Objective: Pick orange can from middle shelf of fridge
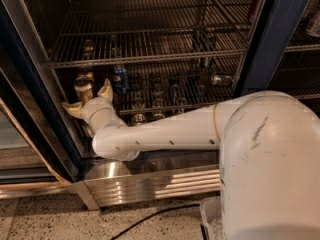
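Observation:
The orange can (pixel 83 88), dull gold with a silver lid, stands at the left end of the middle shelf (pixel 170 108), a dark wire rack in the fridge (pixel 280 39). My gripper (pixel 86 97) is open just in front of the can. One finger (pixel 106 89) points up on the can's right. The other finger (pixel 70 109) points left, below the can. The fingers straddle the can without closing on it. My white arm (pixel 170 134) reaches in from the right across the fridge's lower front.
A blue Pepsi can (pixel 119 78) stands right beside the orange can. Another can (pixel 220 79) lies further right on the same rack. A darker can (pixel 88 49) shows through the rack above. The ribbed steel base panel (pixel 150 184) and a black cable (pixel 150 219) lie below.

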Tool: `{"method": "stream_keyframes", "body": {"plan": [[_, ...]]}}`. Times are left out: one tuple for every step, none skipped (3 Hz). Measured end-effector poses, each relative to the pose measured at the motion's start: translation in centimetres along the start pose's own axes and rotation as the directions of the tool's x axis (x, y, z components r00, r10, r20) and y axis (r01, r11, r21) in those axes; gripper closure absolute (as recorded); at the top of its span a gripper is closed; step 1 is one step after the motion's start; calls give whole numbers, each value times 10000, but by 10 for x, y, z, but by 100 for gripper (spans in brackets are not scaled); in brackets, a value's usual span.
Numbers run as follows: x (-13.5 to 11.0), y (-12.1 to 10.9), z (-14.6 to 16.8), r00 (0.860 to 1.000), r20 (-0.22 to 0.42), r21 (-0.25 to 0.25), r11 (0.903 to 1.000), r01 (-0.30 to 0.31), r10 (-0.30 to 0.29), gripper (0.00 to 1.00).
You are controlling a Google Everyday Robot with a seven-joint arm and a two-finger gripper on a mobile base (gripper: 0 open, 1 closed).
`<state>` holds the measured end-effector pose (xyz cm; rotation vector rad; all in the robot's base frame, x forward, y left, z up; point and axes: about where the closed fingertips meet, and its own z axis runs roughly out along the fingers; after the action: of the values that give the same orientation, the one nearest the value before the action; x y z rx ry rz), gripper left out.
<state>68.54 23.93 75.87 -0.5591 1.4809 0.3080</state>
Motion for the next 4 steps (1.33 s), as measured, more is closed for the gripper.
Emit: {"method": "stream_keyframes", "body": {"plan": [[1,0,1,10000,2,21,10000,-25,25,18],[6,-2,8,9999,65,129,9998,-118,117,23],[6,-1,12,9999,79,126,9999,-111,110,25],[7,1,17,9999,86,99,9999,-110,109,28]]}}
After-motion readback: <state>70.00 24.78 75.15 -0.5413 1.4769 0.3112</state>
